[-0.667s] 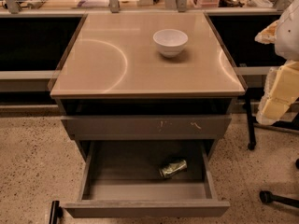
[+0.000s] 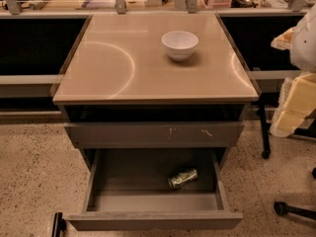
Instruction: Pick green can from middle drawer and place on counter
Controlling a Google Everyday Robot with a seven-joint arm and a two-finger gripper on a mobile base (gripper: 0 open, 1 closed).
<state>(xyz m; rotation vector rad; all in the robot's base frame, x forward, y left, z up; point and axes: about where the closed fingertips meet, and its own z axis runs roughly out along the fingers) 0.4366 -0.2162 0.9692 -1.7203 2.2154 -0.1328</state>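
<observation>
A speckled floor (image 2: 29, 172) surrounds the cabinet, whose glossy tan counter (image 2: 113, 63) carries a white bowl (image 2: 179, 44) toward 1 o'clock. Below it the middle drawer (image 2: 148, 220) stands pulled out, and the green can (image 2: 182, 177) lies on its side at 5 o'clock on the drawer's grey bottom. The gripper is in view, pale at 3 o'clock, open and holding nothing.

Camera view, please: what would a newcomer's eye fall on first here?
The open middle drawer, pulled out at the bottom, with the green can lying on its side right of centre inside. Next, the white bowl on the glossy counter. The gripper hangs at the right edge, away from both.
</observation>
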